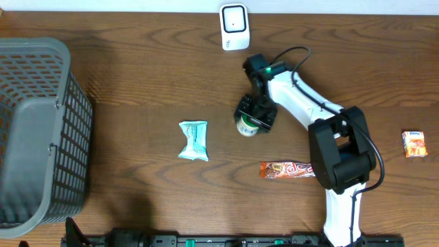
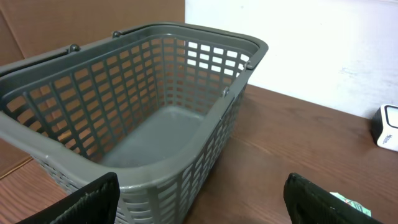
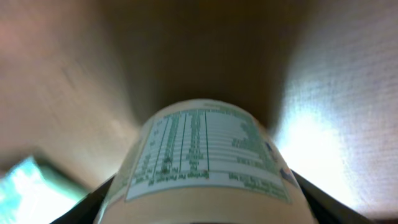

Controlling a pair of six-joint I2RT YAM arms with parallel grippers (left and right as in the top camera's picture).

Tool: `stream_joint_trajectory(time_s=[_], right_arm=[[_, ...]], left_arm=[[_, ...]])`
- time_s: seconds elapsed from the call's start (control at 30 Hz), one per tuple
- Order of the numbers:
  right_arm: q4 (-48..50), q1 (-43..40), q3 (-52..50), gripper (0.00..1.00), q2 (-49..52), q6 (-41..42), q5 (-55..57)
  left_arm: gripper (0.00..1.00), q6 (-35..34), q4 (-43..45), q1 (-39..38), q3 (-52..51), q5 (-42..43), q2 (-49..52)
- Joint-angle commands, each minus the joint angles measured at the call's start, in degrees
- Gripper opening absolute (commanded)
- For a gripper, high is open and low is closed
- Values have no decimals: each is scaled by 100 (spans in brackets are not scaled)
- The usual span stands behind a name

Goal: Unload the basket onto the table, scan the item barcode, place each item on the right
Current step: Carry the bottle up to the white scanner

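A dark wooden bench (image 1: 137, 82) runs up to a pale wall (image 2: 298, 43). Nearest, at the left, the left jaws stand spread wide. Nothing lies between their fingers (image 2: 93, 199), which face a grey basket (image 1: 68, 137) at the left edge. A chocolate bar (image 1: 288, 169) lies close to the base of the right arm (image 1: 302, 103). A little farther out, a teal packet (image 1: 193, 140) sits at mid-bench.

Just right of the packet and slightly farther is the task's thing, a small tub (image 1: 245, 126) with a green-and-white label, about the middle of the bench. The right jaws straddle it, one finger (image 3: 339, 208) at each side. They already press it. The side facing the wrist camera carries a nutrition table, and no barcode shows. An orange packet (image 1: 414, 143) lies well apart at the right. Farthest, by the wall, stands the white scanner (image 1: 234, 26).

The tub is probably light, with thin, smooth, rounded walls that could slip or dent. A moderate hold across its body, clear of the barcode, seems best.
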Motion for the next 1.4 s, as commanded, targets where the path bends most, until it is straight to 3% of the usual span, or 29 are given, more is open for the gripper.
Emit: stream_joint_trajectory(time_s=[0.0,0.3,0.57,1.03,1.23,1.37], right_arm=[[-605,-271,122,47,-35,-1961,-1399],[-2400,-664,675,50,-35,-3709,-1709],[-3206,-713,1185,47,-37,-4232,-1707],[-3233,-621,1377,47,-39,-4269,-1705],[-3112,-590,2332,46,-39,-4264,-1622],[-2562,-522,3298,48,-39,-4070,-876]], left_arm=[[84,-13,-15,24,11,11,11],[85,-11,-15,24,11,11,11],[85,-11,-15,24,11,11,11],[85,-11,-15,24,11,11,11],[85,-11,-15,24,11,11,11],[85,-11,-15,24,11,9,11]])
